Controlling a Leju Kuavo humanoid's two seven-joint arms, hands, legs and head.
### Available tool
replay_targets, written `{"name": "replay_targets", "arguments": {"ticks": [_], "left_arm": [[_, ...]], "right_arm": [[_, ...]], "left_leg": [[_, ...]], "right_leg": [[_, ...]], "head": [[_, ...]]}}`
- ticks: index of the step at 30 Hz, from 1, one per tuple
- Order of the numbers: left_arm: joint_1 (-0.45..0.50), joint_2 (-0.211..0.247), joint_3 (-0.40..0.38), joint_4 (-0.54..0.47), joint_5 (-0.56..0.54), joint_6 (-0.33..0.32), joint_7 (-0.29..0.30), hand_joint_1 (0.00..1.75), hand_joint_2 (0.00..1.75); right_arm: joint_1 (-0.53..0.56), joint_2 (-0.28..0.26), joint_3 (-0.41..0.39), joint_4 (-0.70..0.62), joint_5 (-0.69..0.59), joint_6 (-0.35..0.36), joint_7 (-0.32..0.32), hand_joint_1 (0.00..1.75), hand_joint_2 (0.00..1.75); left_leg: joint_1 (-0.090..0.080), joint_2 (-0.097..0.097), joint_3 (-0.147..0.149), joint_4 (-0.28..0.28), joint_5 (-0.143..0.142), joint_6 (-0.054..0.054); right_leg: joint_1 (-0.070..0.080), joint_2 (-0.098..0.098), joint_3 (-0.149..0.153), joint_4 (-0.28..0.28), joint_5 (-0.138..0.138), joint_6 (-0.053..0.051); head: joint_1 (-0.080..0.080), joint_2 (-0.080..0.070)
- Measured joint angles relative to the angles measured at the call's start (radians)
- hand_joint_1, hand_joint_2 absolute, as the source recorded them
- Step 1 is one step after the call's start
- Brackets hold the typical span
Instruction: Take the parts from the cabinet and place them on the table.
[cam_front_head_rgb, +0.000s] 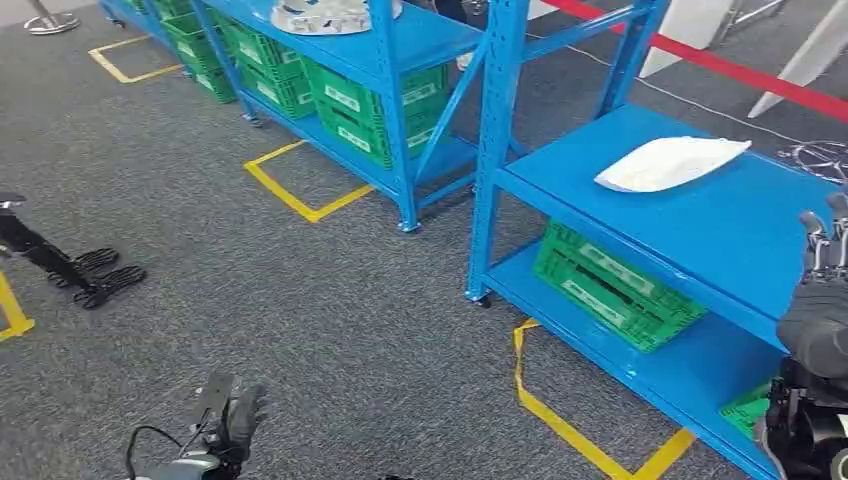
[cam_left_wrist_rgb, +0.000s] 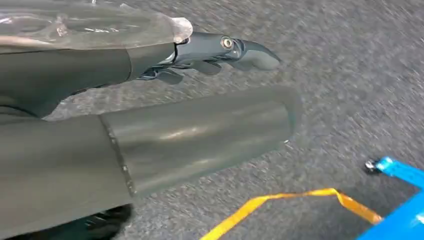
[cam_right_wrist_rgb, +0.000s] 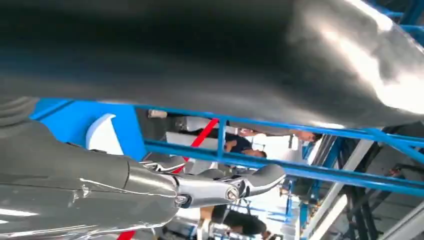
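The left hand (cam_front_head_rgb: 228, 418) hangs low over the grey carpet (cam_front_head_rgb: 300, 300), fingers stretched out, holding nothing. The right hand (cam_front_head_rgb: 825, 270) is up at the edge of the blue shelf (cam_front_head_rgb: 740, 225), fingers apart and pointing up, with nothing in it. The white part (cam_front_head_rgb: 668, 163) lies flat on that shelf top, a little way off from the right hand, not touching it. Below sits a green crate (cam_front_head_rgb: 612, 288). Farther back stands another blue rack (cam_front_head_rgb: 410, 40) with more green crates (cam_front_head_rgb: 370, 110).
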Motion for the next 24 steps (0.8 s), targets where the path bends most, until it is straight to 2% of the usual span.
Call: {"name": "replay_targets", "arguments": {"ticks": [1, 2, 5, 6, 7, 8, 9, 10, 11, 12, 13, 14, 15, 16, 17, 18, 20, 21, 22, 23, 24], "left_arm": [[0.001, 0.002, 0.000, 0.000, 0.000, 0.000, -0.003, 0.00, 0.00], [0.001, 0.003, 0.000, 0.000, 0.001, 0.000, -0.004, 0.00, 0.00], [0.001, 0.002, 0.000, 0.000, 0.003, 0.001, -0.005, 0.00, 0.00], [0.000, -0.002, 0.000, -0.001, 0.003, 0.002, -0.006, 0.00, 0.00], [-0.001, -0.001, 0.000, -0.001, 0.003, 0.002, -0.007, 0.00, 0.00], [0.001, 0.000, 0.000, -0.001, 0.002, 0.002, -0.008, 0.00, 0.00], [0.003, 0.000, 0.000, -0.001, 0.002, 0.003, -0.008, 0.00, 0.00], [0.006, 0.000, 0.000, -0.001, 0.002, 0.003, -0.008, 0.00, 0.00], [0.009, 0.001, 0.000, -0.001, 0.002, 0.003, -0.008, 0.00, 0.00], [0.010, 0.000, 0.000, -0.001, 0.002, 0.003, -0.008, 0.00, 0.00], [0.009, 0.000, 0.000, -0.001, 0.002, 0.003, -0.008, 0.00, 0.00], [0.009, 0.000, 0.000, -0.001, 0.002, 0.003, -0.008, 0.00, 0.00], [0.009, -0.001, 0.000, -0.001, 0.002, 0.003, -0.008, 0.00, 0.00], [0.009, -0.002, 0.000, -0.001, 0.002, 0.003, -0.008, 0.00, 0.00], [0.009, -0.002, 0.000, -0.001, 0.002, 0.003, -0.008, 0.00, 0.00], [0.009, 0.000, 0.000, -0.001, 0.002, 0.003, -0.008, 0.00, 0.00], [0.007, -0.002, 0.000, -0.001, 0.002, 0.003, -0.008, 0.00, 0.00], [0.004, -0.002, 0.000, -0.002, 0.002, 0.003, -0.008, 0.00, 0.00], [0.003, -0.001, 0.000, -0.002, 0.002, 0.003, -0.008, 0.00, 0.00], [0.003, -0.001, 0.000, -0.002, 0.002, 0.003, -0.010, 0.00, 0.00], [0.004, -0.001, 0.000, -0.002, 0.002, 0.003, -0.010, 0.00, 0.00]], "right_arm": [[-0.001, 0.001, 0.000, 0.002, -0.001, 0.003, -0.002, 0.00, 0.00], [-0.002, 0.001, 0.000, 0.005, -0.002, 0.005, -0.002, 0.00, 0.00], [-0.002, 0.003, 0.002, 0.014, -0.003, 0.008, -0.004, 0.00, 0.00], [-0.002, 0.003, 0.002, 0.016, -0.003, 0.010, -0.004, 0.00, 0.00], [-0.005, 0.003, 0.002, 0.017, -0.003, 0.010, -0.005, 0.00, 0.00], [-0.011, 0.003, 0.002, 0.019, -0.004, 0.012, -0.005, 0.00, 0.00], [-0.013, 0.003, 0.003, 0.021, -0.004, 0.014, -0.005, 0.00, 0.00], [-0.012, 0.003, 0.003, 0.024, -0.004, 0.016, -0.005, 0.00, 0.00], [-0.011, 0.003, 0.003, 0.027, -0.006, 0.018, -0.004, 0.00, 0.00], [-0.010, 0.003, 0.003, 0.031, -0.006, 0.019, -0.004, 0.00, 0.00], [-0.010, 0.003, 0.003, 0.033, -0.007, 0.021, -0.004, 0.00, 0.00], [-0.011, 0.003, 0.003, 0.034, -0.006, 0.022, -0.004, 0.00, 0.00], [-0.012, 0.003, 0.003, 0.035, -0.006, 0.022, -0.004, 0.00, 0.00], [-0.013, 0.003, 0.003, 0.036, -0.006, 0.023, -0.004, 0.00, 0.00], [-0.016, 0.003, 0.004, 0.037, -0.006, 0.024, -0.004, 0.00, 0.00], [-0.017, 0.003, 0.004, 0.038, -0.006, 0.026, -0.004, 0.00, 0.00], [-0.017, 0.003, 0.004, 0.040, -0.007, 0.026, -0.002, 0.00, 0.00], [-0.018, 0.003, 0.004, 0.040, -0.007, 0.027, -0.002, 0.00, 0.00], [-0.019, 0.005, 0.004, 0.040, -0.006, 0.027, -0.003, 0.00, 0.00], [-0.023, 0.006, 0.005, 0.041, -0.006, 0.029, -0.003, 0.00, 0.00], [-0.023, 0.007, 0.005, 0.042, -0.007, 0.029, -0.001, 0.00, 0.00]], "left_leg": [[0.005, -0.052, 0.024, -0.061, 0.012, 0.003], [0.005, -0.057, 0.029, -0.076, 0.009, 0.005], [-0.001, -0.023, 0.029, -0.075, 0.011, 0.018], [0.006, -0.008, 0.032, -0.087, 0.017, 0.027], [0.004, 0.003, 0.036, -0.089, 0.018, 0.031], [0.002, 0.011, 0.036, -0.089, 0.016, 0.039], [0.000, 0.025, 0.036, -0.089, 0.016, 0.040], [-0.002, 0.038, 0.036, -0.089, 0.014, 0.042], [-0.002, 0.052, 0.036, -0.089, 0.013, 0.043], [-0.002, 0.064, 0.037, -0.089, 0.012, 0.043], [-0.002, 0.075, 0.039, -0.088, 0.010, 0.041], [-0.002, 0.085, 0.042, -0.088, 0.008, 0.039], [-0.002, 0.095, 0.047, -0.088, 0.005, 0.035], [-0.004, 0.106, 0.053, -0.088, 0.001, 0.030], [-0.012, 0.114, 0.052, -0.084, -0.003, 0.024], [-0.012, 0.121, 0.052, -0.086, -0.002, 0.019], [-0.012, 0.151, 0.057, -0.088, -0.002, 0.013], [-0.011, 0.161, 0.060, -0.086, -0.006, 0.005], [-0.004, 0.113, 0.057, -0.065, -0.025, -0.002], [-0.004, 0.067, 0.029, -0.008, -0.060, -0.004], [-0.004, 0.047, -0.013, 0.076, -0.100, -0.006]], "right_leg": [[-0.001, 0.008, -0.004, 0.002, -0.001, 0.003], [0.005, 0.022, -0.010, 0.008, -0.002, 0.010], [-0.003, 0.054, -0.016, -0.001, 0.007, 0.029], [-0.002, 0.042, -0.027, 0.005, 0.001, 0.033], [0.002, -0.013, -0.038, 0.032, -0.021, 0.036], [0.002, -0.047, -0.063, 0.094, -0.057, 0.039], [-0.001, -0.063, -0.102, 0.180, -0.098, 0.043], [-0.003, -0.069, -0.142, 0.268, -0.132, 0.047], [-0.005, -0.071, -0.169, 0.327, -0.148, 0.050], [-0.006, -0.074, -0.171, 0.333, -0.138, 0.051], [-0.007, -0.077, -0.151, 0.292, -0.109, 0.052], [-0.007, -0.085, -0.110, 0.216, -0.068, 0.051], [-0.007, -0.106, -0.056, 0.113, -0.023, 0.048], [-0.003, -0.148, -0.012, 0.022, -0.007, 0.044], [0.014, -0.171, 0.002, 0.001, -0.017, 0.038], [0.008, -0.157, 0.004, 0.006, -0.015, 0.027], [0.014, -0.129, -0.003, 0.005, -0.012, 0.017], [0.011, -0.116, 0.001, -0.003, -0.007, 0.009], [0.005, -0.107, 0.006, -0.008, -0.003, 0.003], [0.003, -0.098, 0.005, -0.008, -0.001, -0.002], [0.003, -0.088, 0.003, -0.009, 0.000, -0.005]], "head": [[-0.001, 0.000], [0.002, 0.000], [0.003, 0.000], [0.005, 0.000], [0.011, 0.000], [0.019, 0.000], [0.020, 0.000], [0.020, 0.000], [0.021, 0.000], [0.021, 0.000], [0.021, 0.000], [0.021, 0.000], [0.021, 0.000], [0.023, 0.000], [0.025, 0.000], [0.023, 0.000], [0.019, 0.000], [0.019, 0.000], [0.018, 0.000], [0.016, 0.000], [0.010, 0.000]]}}
